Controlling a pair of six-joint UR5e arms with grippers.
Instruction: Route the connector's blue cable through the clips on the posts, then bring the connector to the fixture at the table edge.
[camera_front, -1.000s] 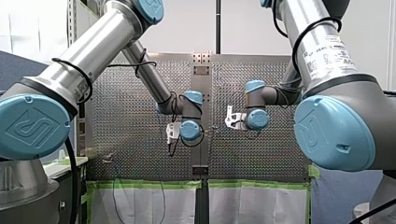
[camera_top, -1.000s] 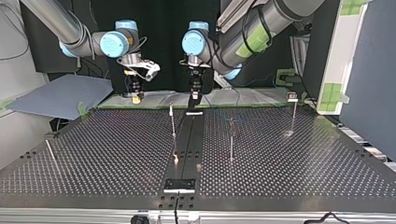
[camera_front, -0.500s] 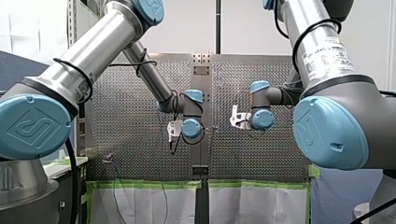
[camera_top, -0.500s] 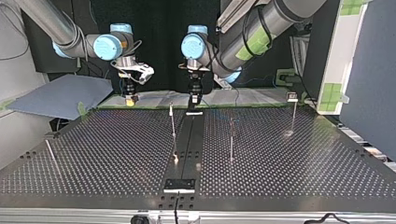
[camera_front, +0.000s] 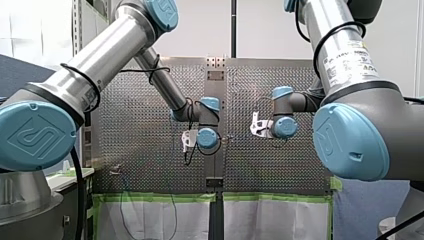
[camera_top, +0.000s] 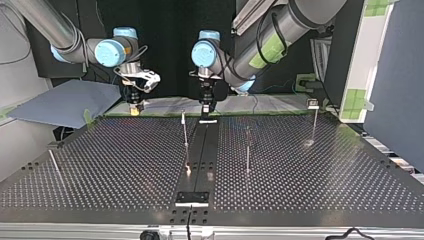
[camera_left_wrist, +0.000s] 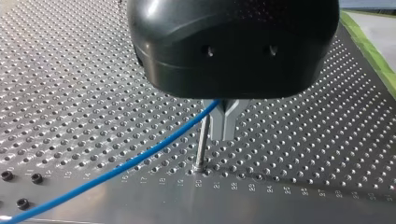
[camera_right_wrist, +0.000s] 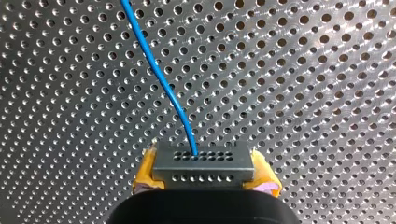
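In the top view my right claw (camera_top: 134, 109), with the connector (camera_right_wrist: 203, 163), hangs left of my left claw (camera_top: 206, 114), with the cable (camera_left_wrist: 116, 170), behind the posts (camera_top: 185, 131).

Room light, even and fairly bright. In the top view the perforated table (camera_top: 300, 170) shows one strong glint at the foot of a post (camera_top: 186, 135), before a dark backdrop (camera_top: 170, 45). The front view's white wall (camera_front: 260, 30) glows; the black housing of the left gripper (camera_left_wrist: 223, 135) carries a soft sheen.
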